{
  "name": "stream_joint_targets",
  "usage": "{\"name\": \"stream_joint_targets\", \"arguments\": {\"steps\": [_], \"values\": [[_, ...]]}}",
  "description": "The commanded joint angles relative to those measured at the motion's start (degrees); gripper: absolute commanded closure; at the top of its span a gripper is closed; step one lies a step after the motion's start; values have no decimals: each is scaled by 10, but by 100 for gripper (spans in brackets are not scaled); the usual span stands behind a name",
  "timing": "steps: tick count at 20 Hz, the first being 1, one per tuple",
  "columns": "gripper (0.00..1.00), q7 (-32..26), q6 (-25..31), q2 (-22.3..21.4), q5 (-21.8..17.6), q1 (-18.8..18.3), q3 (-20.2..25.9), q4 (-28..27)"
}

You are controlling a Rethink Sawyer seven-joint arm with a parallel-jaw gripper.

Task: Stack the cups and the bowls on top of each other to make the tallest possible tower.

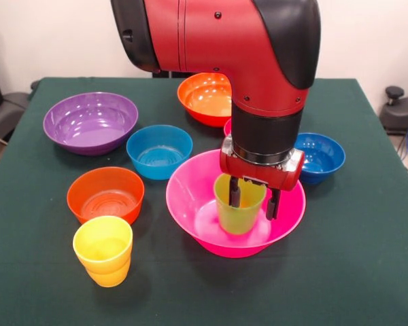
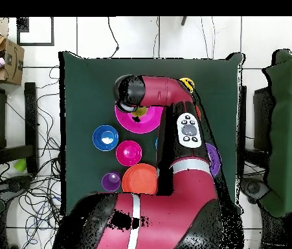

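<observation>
Green cup (image 1: pixel 239 204) upright inside pink bowl (image 1: pixel 190 197), tabletop (image 1: pixel 367 258) centre. Pincer (image 1: pixel 252 198) astride cup's 3 o'clock rim wall, one finger inside, one outside; we read it as open, not pinching cup. We judge cup light, stiff, glossy-slippery: rim-wall hold suits. Yellow cup (image 1: pixel 103 250) at bowl's 8 o'clock.

Green table (image 1: pixel 367 258), white tiled floor (image 2: pixel 44 39)
</observation>
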Motion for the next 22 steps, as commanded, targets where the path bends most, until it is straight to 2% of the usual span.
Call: {"name": "stream_joint_targets", "arguments": {"steps": [1,22], "values": [[0,-91,1,-4,-59,5,25,-7],[0,-89,-14,-17,-73,7,21,-7]]}}
